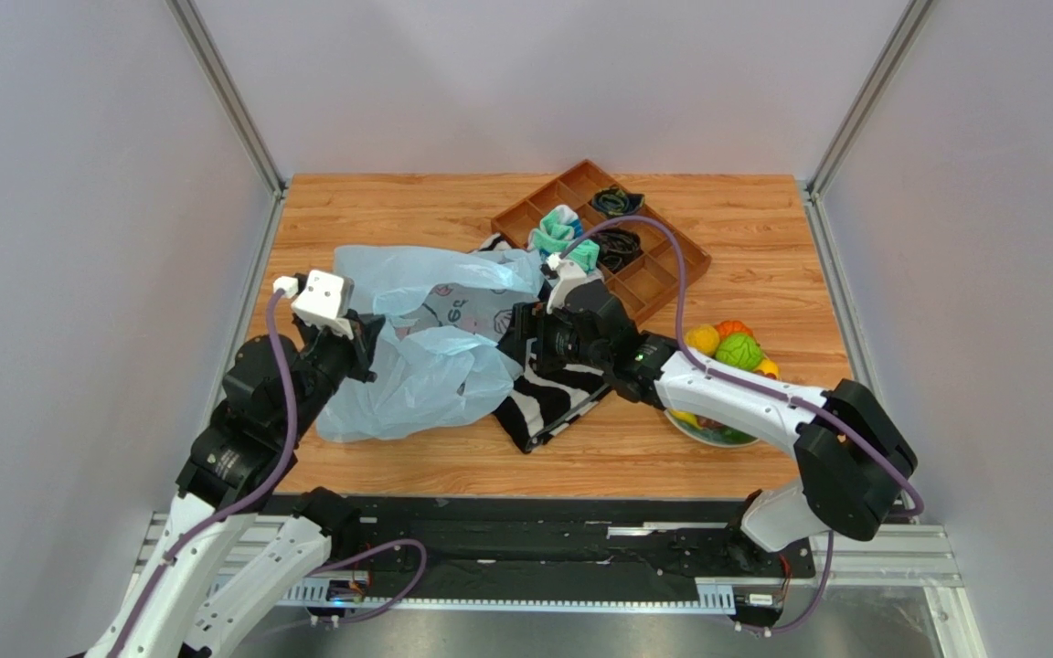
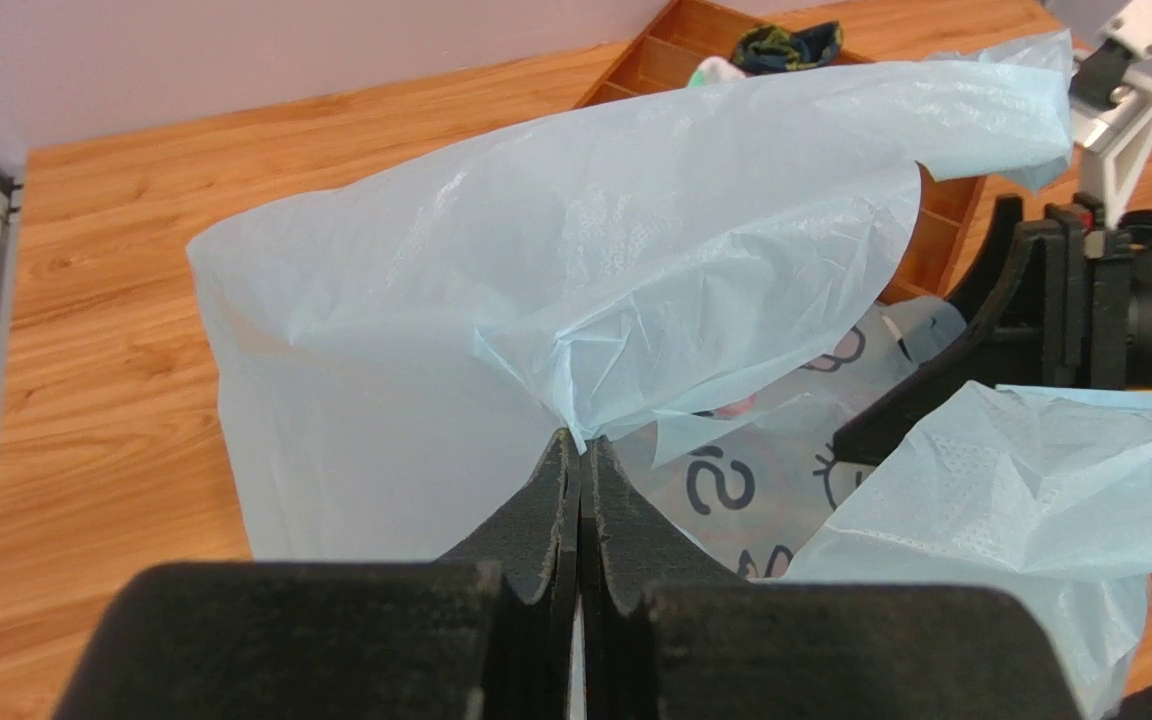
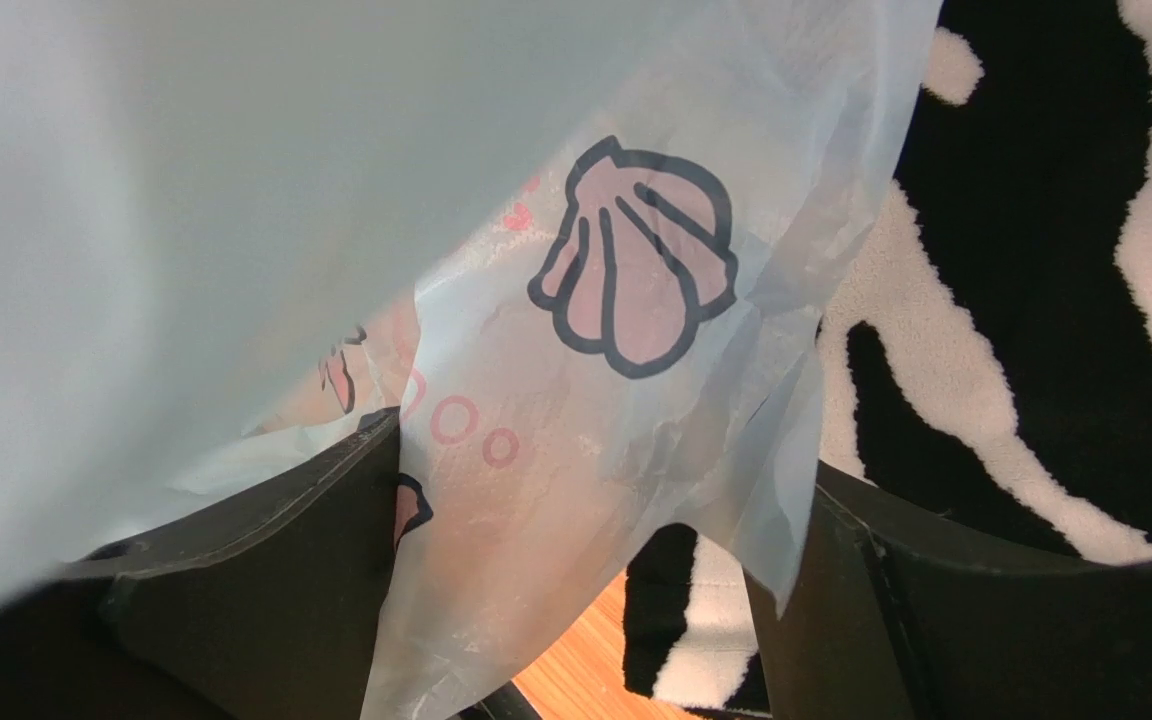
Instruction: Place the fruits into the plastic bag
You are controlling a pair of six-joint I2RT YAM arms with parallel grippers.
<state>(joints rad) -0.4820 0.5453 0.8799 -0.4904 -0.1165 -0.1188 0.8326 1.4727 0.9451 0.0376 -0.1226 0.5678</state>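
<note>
The light-blue plastic bag (image 1: 415,343) lies crumpled at the table's middle left. My left gripper (image 1: 362,346) is shut on a fold of the bag's film (image 2: 579,438) and holds it up. My right gripper (image 1: 528,336) is open at the bag's right edge, and printed bag film (image 3: 597,345) hangs between its spread fingers (image 3: 267,570). The right gripper also shows in the left wrist view (image 2: 973,353). The fruits (image 1: 727,346) are piled on a plate at the right, with a yellow lemon (image 1: 701,339) and a green fruit (image 1: 740,352) showing. The right arm hides some of the others.
A black-and-white zebra-striped cloth (image 1: 560,398) lies under the right gripper and shows in the right wrist view (image 3: 1048,285). A brown divided tray (image 1: 642,274) with rolled socks (image 1: 560,230) stands at the back. The plate's rim (image 1: 705,432) shows under the right arm.
</note>
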